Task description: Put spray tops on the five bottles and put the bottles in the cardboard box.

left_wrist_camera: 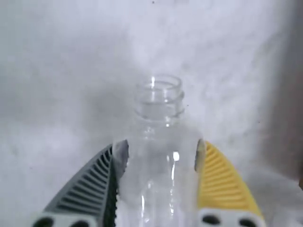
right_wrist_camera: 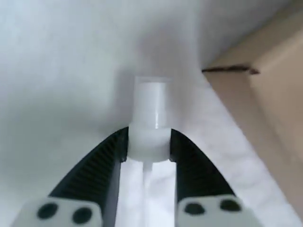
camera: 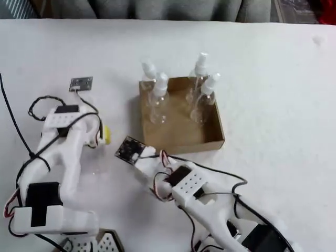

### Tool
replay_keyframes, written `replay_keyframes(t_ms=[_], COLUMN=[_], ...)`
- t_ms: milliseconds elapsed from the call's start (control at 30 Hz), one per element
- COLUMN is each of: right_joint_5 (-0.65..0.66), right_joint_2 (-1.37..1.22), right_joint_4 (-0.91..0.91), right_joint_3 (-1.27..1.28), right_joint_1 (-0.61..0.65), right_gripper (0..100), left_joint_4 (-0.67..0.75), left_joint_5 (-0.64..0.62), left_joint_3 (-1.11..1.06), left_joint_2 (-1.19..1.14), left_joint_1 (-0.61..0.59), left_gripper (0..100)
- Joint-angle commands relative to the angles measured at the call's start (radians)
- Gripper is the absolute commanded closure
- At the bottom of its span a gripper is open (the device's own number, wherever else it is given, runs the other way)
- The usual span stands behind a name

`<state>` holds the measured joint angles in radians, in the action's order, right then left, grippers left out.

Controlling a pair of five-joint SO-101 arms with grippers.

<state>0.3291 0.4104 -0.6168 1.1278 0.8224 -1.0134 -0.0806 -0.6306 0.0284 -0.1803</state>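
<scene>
**Item 1, uncapped bottle** [left_wrist_camera: 158, 101]: clear plastic, open threaded neck, no top fitted. In the left wrist view it sits at frame centre. The left gripper [left_wrist_camera: 161, 152] is clamped on its body, with the grey finger [left_wrist_camera: 102, 182] on one side and the yellow finger [left_wrist_camera: 222, 182] on the other, both touching it.

**Item 2, spray top** [right_wrist_camera: 151, 106]: white, at centre frame in the right wrist view. The right gripper [right_wrist_camera: 149, 144] pinches it at its collar between two black fingers [right_wrist_camera: 102, 175].

**Item 3, cardboard box** [camera: 181, 137]: shallow, open, brown, at centre of the high view. One corner [right_wrist_camera: 265, 104] shows at the right edge of the right wrist view, just beside the held top.

**Item 4, four capped bottles**: clear, white tops on, upright in the upper half of the box. Two stand at its left [camera: 149, 71] [camera: 158, 100] and two at its right [camera: 200, 68] [camera: 206, 97].

**Item 5, left arm** [camera: 68, 144]: white, at left of the high view, well apart from the box.

**Item 6, right arm** [camera: 197, 191]: white, at lower centre, its tip near the box's lower left corner.

**Item 7, small dark board** [camera: 80, 83]: wired, the left arm's wrist camera, carried at upper left above the table.

**Item 8, table** [camera: 273, 79]: covered in white.
</scene>
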Motion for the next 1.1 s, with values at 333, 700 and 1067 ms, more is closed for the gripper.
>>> replay_keyframes(t_ms=[333,700,1067], right_joint_5=[-0.229,-0.416,-0.614], right_joint_2=[0.007,0.259,0.688], right_joint_4=[-0.265,-0.295,-0.252], right_joint_3=[-0.227,-0.221,-0.086], right_joint_1=[0.005,-0.122,-0.211], right_gripper=[98.2,98.3,98.3], left_joint_4=[0.021,0.150,0.236], left_joint_5=[-0.003,-0.003,-0.081], left_joint_3=[0.026,-0.238,-0.404], left_joint_2=[0.087,0.529,0.911], left_joint_1=[-0.058,-0.051,-0.056], left_gripper=[98,98,98])
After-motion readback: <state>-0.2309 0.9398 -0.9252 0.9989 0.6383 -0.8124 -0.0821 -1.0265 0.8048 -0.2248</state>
